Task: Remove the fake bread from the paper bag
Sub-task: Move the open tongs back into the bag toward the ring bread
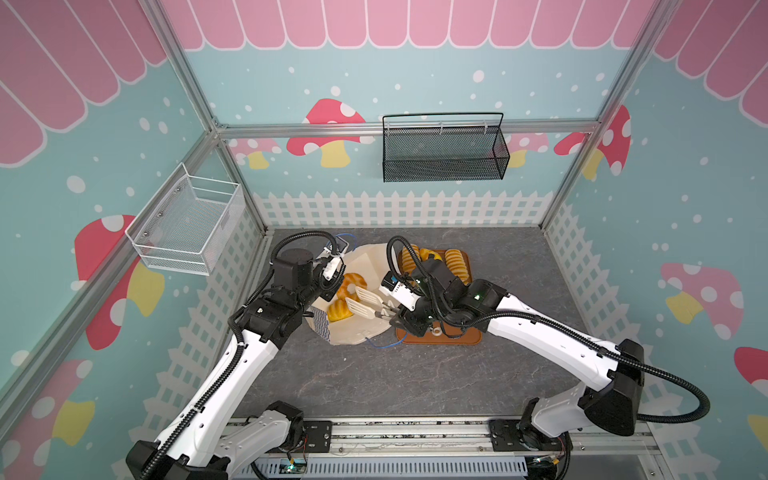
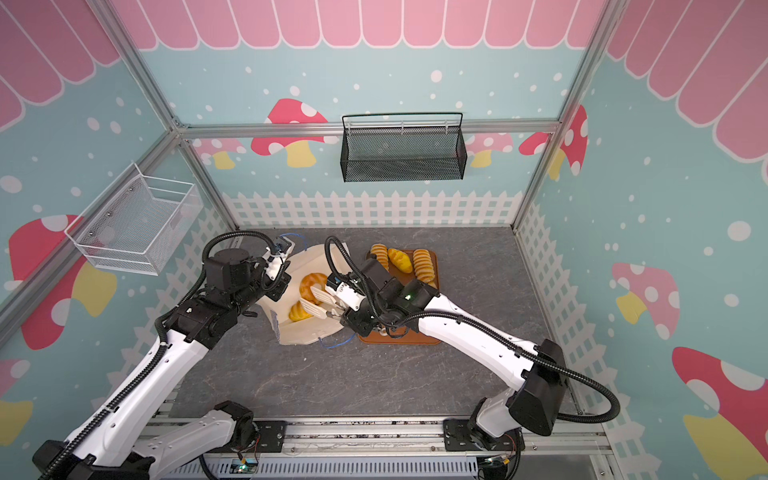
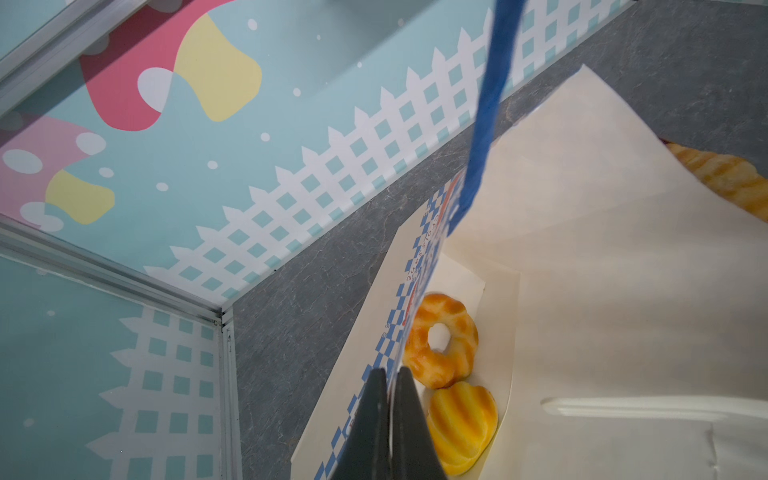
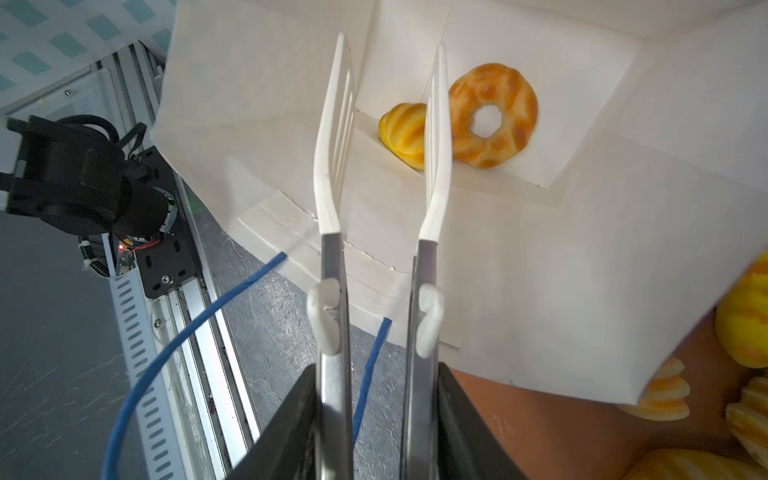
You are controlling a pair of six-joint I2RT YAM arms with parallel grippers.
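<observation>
The bag [image 1: 365, 259] lies open mid-frame in both top views, its right side next to the tray [image 1: 461, 336], which carries several loaves [image 1: 455, 259]. The left gripper [image 3: 390, 374] is clamped on the bag's checkered wall. The right gripper [image 4: 374, 368] grips tongs [image 4: 332, 166], blades apart inside the bag's mouth, near a doughnut [image 4: 492, 114] and a small loaf [image 4: 405, 133] at its bottom.

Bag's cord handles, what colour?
Blue; the cord handle shows best in the right wrist view.

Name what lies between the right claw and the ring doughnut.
The tongs held by the right claw, reaching into the bag toward the doughnut; right wrist view.
</observation>
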